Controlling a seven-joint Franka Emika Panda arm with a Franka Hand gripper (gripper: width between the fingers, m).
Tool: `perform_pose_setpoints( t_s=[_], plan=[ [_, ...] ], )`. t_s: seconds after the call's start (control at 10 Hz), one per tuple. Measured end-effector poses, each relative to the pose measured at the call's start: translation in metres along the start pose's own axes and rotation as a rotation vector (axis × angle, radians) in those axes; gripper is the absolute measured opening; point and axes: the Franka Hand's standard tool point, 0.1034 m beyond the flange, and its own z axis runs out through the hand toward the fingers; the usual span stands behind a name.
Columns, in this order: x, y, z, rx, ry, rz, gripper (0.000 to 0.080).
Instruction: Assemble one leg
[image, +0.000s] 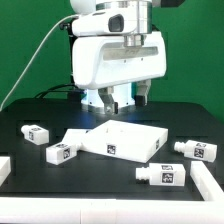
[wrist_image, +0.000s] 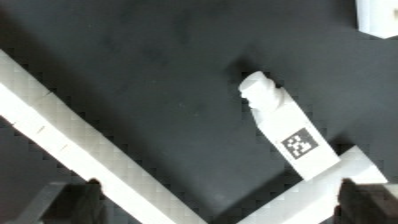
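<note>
Several white legs with black-and-white tags lie on the black table: two at the exterior view's left (image: 36, 132) (image: 62, 152) and two at its right (image: 195, 150) (image: 160, 175). The flat white square tabletop (image: 120, 141) lies between them. My gripper (image: 124, 100) hangs above the table in front of the tabletop, open and empty. In the wrist view my gripper (wrist_image: 217, 205) shows only its dark fingertips (wrist_image: 71, 200), spread wide with nothing between them. One leg (wrist_image: 285, 125) lies ahead of them beside a long white edge (wrist_image: 63, 115); which leg it is I cannot tell.
A white piece (image: 3, 170) lies at the exterior view's left edge and another (image: 210, 186) at the front right. A green backdrop stands behind the table. A cable runs down at the back left.
</note>
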Motion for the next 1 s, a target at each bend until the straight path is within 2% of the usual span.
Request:
perform_pose_setpoints(
  t_s=[1.0],
  plan=[
    [-0.0005, -0.0004, 0.0014, 0.002, -0.002, 0.000, 0.0650]
  ],
)
